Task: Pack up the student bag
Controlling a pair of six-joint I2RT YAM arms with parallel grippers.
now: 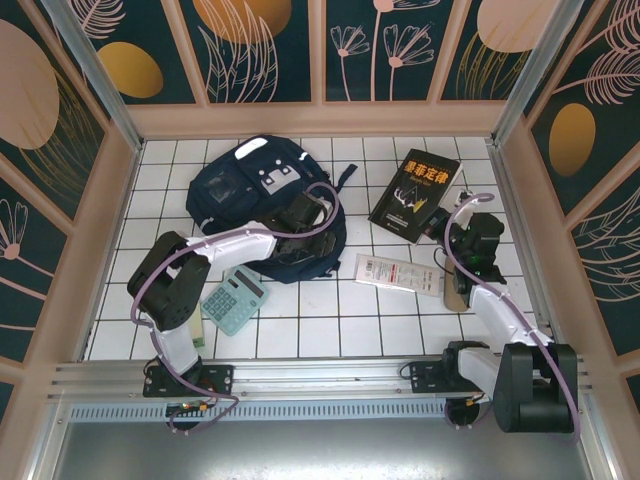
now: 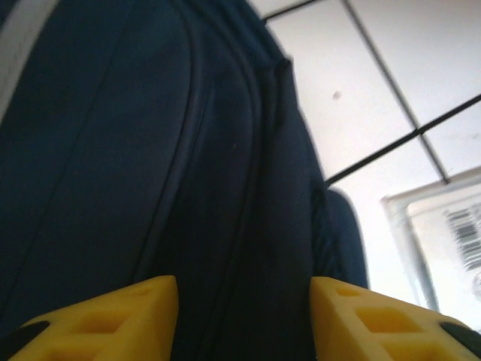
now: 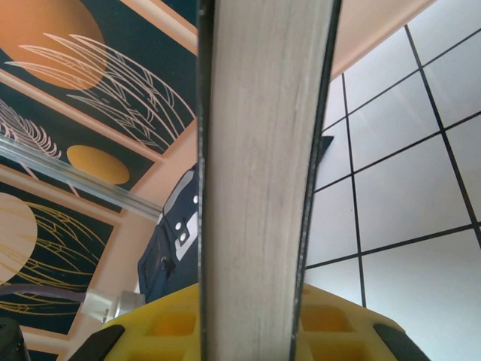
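Left gripper (image 2: 244, 323) low over the student bag (image 2: 150, 150), yellow fingers apart.

Navy cloth takes up the left and middle of the view, crossed by long curved seams that run from near to far. A raised fold stands along the bag's right edge. The two yellow fingers (image 2: 113, 316) sit at the near edge, one left and one right, with dark cloth showing in the gap between them. Whether they touch the cloth cannot be told. To the right and far side lies the white tiled table (image 2: 391, 83) with dark grout lines and a small dark speck. At the right edge, near the bag, rests a clear-edged white package (image 2: 443, 241) bearing a barcode.
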